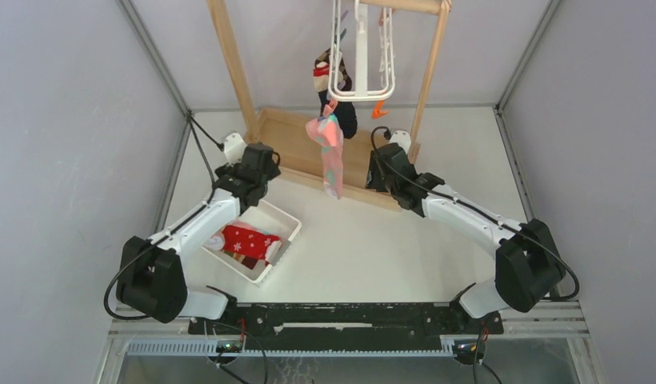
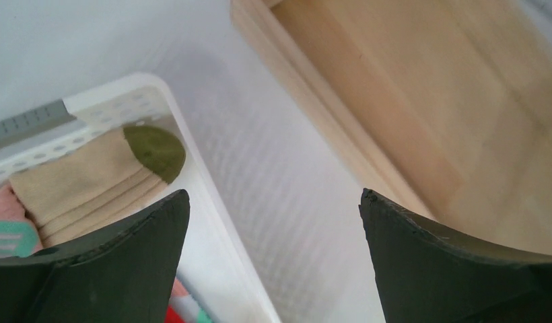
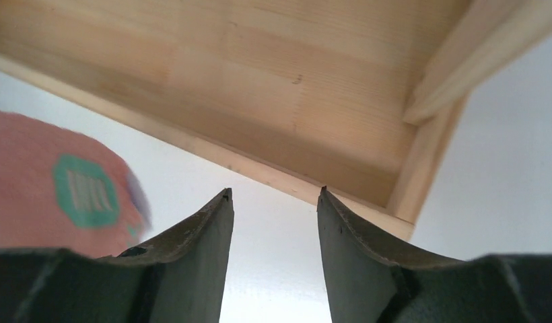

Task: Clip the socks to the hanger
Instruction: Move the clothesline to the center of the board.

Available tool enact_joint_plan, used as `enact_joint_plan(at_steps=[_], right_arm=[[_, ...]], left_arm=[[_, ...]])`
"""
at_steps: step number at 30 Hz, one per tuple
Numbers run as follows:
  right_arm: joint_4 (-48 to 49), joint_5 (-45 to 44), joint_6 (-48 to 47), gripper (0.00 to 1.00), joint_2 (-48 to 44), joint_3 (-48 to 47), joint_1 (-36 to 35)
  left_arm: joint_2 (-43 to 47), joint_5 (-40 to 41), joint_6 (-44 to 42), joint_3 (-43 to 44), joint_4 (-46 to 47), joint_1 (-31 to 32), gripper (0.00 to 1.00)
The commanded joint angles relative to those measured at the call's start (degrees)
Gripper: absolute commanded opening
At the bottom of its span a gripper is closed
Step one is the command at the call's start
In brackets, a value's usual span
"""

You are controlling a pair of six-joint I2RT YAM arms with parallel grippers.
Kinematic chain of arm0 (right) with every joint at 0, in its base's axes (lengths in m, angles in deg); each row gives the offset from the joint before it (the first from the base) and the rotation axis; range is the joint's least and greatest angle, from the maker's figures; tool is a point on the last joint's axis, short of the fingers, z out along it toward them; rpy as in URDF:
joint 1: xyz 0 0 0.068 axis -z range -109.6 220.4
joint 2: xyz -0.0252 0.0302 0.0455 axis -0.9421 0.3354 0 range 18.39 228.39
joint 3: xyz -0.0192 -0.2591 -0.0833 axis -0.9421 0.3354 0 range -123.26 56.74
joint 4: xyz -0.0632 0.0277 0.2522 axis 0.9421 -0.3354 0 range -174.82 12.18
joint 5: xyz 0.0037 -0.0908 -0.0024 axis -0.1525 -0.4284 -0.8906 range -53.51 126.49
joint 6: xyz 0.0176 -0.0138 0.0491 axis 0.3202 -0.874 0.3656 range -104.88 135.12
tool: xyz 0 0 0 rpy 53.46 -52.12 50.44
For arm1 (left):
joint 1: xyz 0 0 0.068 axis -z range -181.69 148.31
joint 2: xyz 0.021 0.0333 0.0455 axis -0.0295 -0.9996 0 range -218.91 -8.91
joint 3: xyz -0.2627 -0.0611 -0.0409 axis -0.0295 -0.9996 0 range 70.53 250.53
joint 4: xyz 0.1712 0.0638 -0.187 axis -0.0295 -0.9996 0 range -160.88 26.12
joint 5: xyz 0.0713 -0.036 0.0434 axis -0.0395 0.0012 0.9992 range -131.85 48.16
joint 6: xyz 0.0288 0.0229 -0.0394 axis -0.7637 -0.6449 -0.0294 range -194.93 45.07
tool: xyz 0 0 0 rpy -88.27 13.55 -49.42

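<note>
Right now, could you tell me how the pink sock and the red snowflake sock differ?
The pink sock hangs lengthwise from the hanger, while the red snowflake sock lies flat in the white basket. The pink sock carries teal markings, whereas the red snowflake sock carries white flakes. Both are small patterned socks.
</note>
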Motion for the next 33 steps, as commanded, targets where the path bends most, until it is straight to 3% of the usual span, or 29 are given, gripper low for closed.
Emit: enact_joint_plan(at_steps=[1, 5, 16, 20, 25, 33], right_arm=[[7.0, 3.6, -4.5, 0.56, 2.3, -2.2, -1.1], [7.6, 1.9, -5.8, 0.57, 3.2, -1.3, -2.0], [6.9, 4.7, -8.4, 0.58, 9.8, -1.3, -1.1], [7.5, -2.3, -15.4, 0.59, 13.3, -2.9, -6.0], [7.3, -2.9, -19.0, 0.59, 17.7, -5.2, -8.9], [1.7, -6.0, -16.4, 0.58, 23.5, -9.8, -7.6]], left_arm=[[0.7, 6.9, -2.6, -5.4, 4.5, 6.8, 1.00], [-0.5, 6.0, -6.7, -7.0, 10.2, 12.3, 1.00], [-2.5, 4.1, -6.1, -4.8, 7.4, 12.4, 1.00], [-3.4, 1.7, -6.4, -4.8, 8.0, 12.5, 1.00], [-4.5, 3.9, -6.6, -4.1, 7.4, 12.4, 1.00], [-1.3, 4.7, -6.3, -6.4, 9.0, 12.4, 1.00]])
